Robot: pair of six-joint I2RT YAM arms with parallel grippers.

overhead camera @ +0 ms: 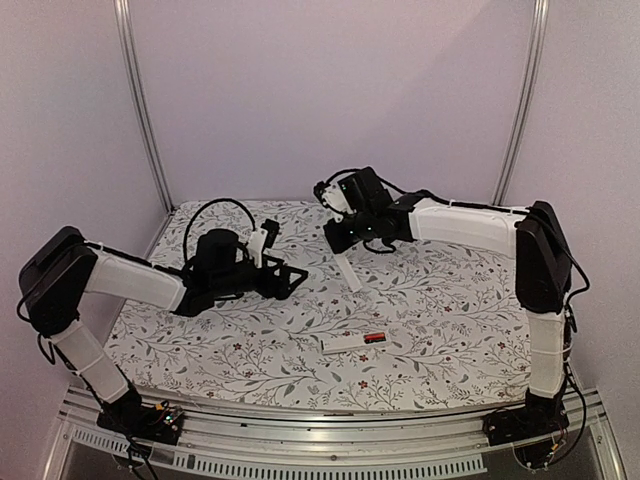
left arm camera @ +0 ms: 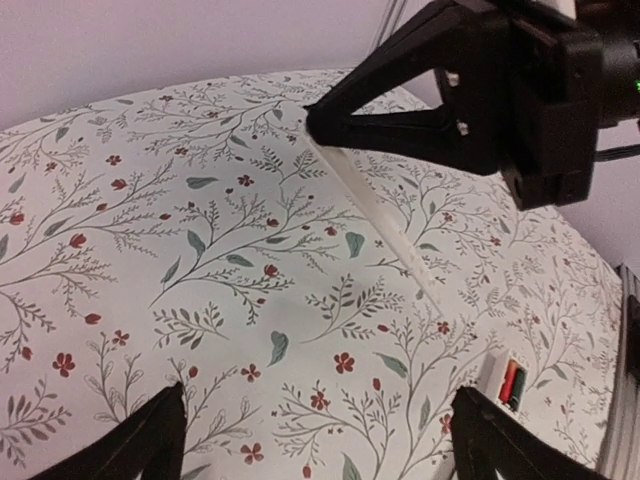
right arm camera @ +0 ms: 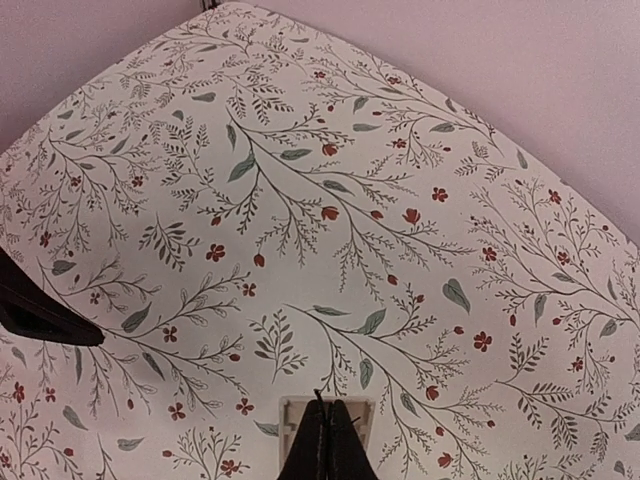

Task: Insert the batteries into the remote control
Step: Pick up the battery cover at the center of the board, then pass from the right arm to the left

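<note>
The remote control (overhead camera: 352,342) lies on the floral cloth near the front, a red-orange and black battery (overhead camera: 375,338) showing in its open bay. In the left wrist view the remote control (left arm camera: 497,377) peeks in at lower right with the battery (left arm camera: 511,382) in it. My right gripper (overhead camera: 340,243) is shut on the end of a thin white cover strip (overhead camera: 349,272), which slants down toward the cloth. The right wrist view shows the right gripper (right arm camera: 325,425) closed over that strip's end (right arm camera: 295,412). My left gripper (overhead camera: 292,280) hovers open to the left, nothing between its fingers (left arm camera: 140,445).
The floral cloth (overhead camera: 440,300) covers the table. Aluminium frame posts (overhead camera: 140,100) stand at the back corners against plain walls. From the left wrist camera the right gripper (left arm camera: 318,120) and the cover strip (left arm camera: 385,225) fill the upper right.
</note>
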